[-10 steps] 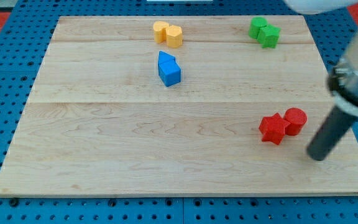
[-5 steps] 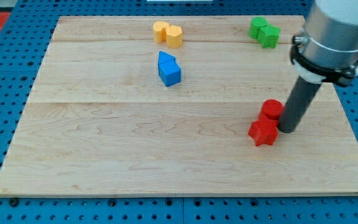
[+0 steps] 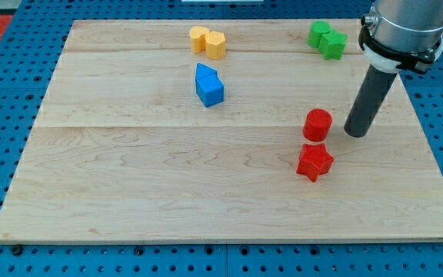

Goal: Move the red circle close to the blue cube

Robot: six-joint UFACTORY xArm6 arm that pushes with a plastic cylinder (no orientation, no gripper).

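The red circle (image 3: 318, 124) is a short red cylinder at the board's right of centre. My tip (image 3: 355, 132) stands just to its right, a small gap apart. The blue cube (image 3: 211, 91) sits up and to the left, touching another blue block (image 3: 203, 75) behind it. A red star (image 3: 314, 161) lies just below the red circle, apart from it.
Two yellow blocks (image 3: 208, 41) sit together near the board's top edge. Two green blocks (image 3: 327, 38) sit at the top right, above my rod. The wooden board (image 3: 129, 177) lies on a blue pegboard.
My tip swept from the lower right up and leftward, pushing the red circle and red star to the left. The two red blocks have come apart, and the tip now stands right of the circle.
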